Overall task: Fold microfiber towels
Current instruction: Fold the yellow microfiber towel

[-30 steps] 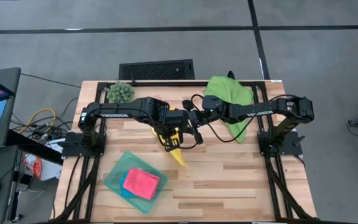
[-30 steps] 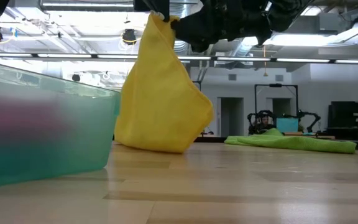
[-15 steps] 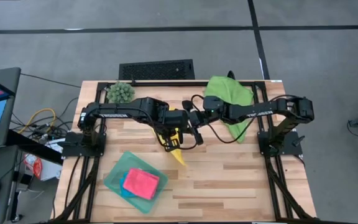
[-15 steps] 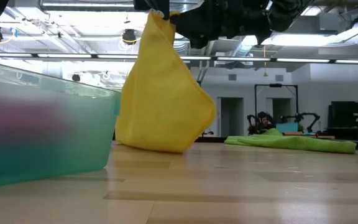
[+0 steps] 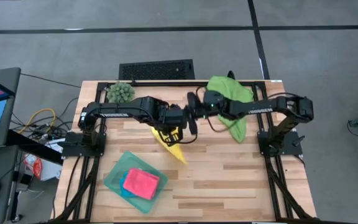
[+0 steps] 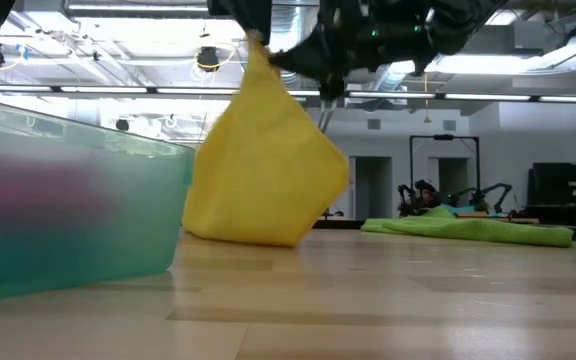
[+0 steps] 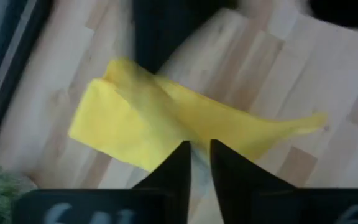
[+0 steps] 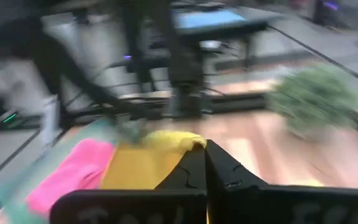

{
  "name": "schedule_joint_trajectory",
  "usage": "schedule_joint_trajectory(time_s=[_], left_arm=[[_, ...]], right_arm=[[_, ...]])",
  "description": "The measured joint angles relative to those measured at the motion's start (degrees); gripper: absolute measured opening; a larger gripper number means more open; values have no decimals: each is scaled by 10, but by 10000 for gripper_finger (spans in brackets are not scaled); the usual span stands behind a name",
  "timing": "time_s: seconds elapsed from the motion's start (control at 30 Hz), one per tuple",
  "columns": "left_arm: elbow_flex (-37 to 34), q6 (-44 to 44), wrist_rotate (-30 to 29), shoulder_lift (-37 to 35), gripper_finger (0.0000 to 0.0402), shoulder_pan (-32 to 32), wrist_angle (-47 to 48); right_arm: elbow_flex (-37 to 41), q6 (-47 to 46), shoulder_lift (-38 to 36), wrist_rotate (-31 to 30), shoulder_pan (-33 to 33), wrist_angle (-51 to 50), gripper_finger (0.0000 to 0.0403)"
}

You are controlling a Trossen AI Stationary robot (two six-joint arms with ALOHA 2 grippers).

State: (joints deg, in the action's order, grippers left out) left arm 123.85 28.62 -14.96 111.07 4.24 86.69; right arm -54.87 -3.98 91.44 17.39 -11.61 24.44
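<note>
Two claws meet above the middle of the table (image 5: pixel 229 174), both at the top of the yellow towel (image 5: pixel 171 144), which hangs from them with its lower edge dragging on the wood. The left claw (image 7: pixel 200 155) has its fingers drawn in to a narrow slit just over the cloth; whether it has a real pinch on the fabric I cannot tell. The right claw (image 8: pixel 205 163) has its fingers pressed fully together, and its own view shows the cloth right at their tips, so it looks to be pinching the towel.

Of the other towels, the green towel (image 5: pixel 230 99) lies crumpled at the far right corner of the table, waiting its turn. The pink towel (image 5: pixel 141 183) sits folded in the teal tray (image 5: pixel 112 180) near the front left, with a strip of blue cloth showing under it.

For the step in hand, my judgement is that each claw needs a firm pinch on a separate top corner before anything else. Then they should draw apart until the top edge is taut and lower the towel flat, rather than letting it slump into a heap.

From above, the yellow towel reads as a long wedge. Its long axis runs diagonally from the claws toward the front of the table, ending in a tip that points at the front edge, just right of the tray.
</note>
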Motion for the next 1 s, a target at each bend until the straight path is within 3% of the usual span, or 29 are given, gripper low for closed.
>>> schedule_joint_trajectory(time_s=[0.17, 0.37, 0.5, 0.67, 1.0], left_arm=[[-2, 23, -8, 1, 114, 2, 3], [-2, 88, -153, 9, 159, 10, -7], [-2, 85, -208, 29, 164, 15, -45], [-17, 11, -211, 67, 164, 14, -151], [-189, -62, -147, 80, 164, -5, -431]], right_arm=[[0, -80, 0, -15, -64, -48, 3], [0, -125, 0, -42, -147, -181, 1], [0, -116, 0, -42, -186, -228, 1], [0, -113, 0, -41, -225, -253, 1], [2, -76, 0, 3, -278, -316, 1]])
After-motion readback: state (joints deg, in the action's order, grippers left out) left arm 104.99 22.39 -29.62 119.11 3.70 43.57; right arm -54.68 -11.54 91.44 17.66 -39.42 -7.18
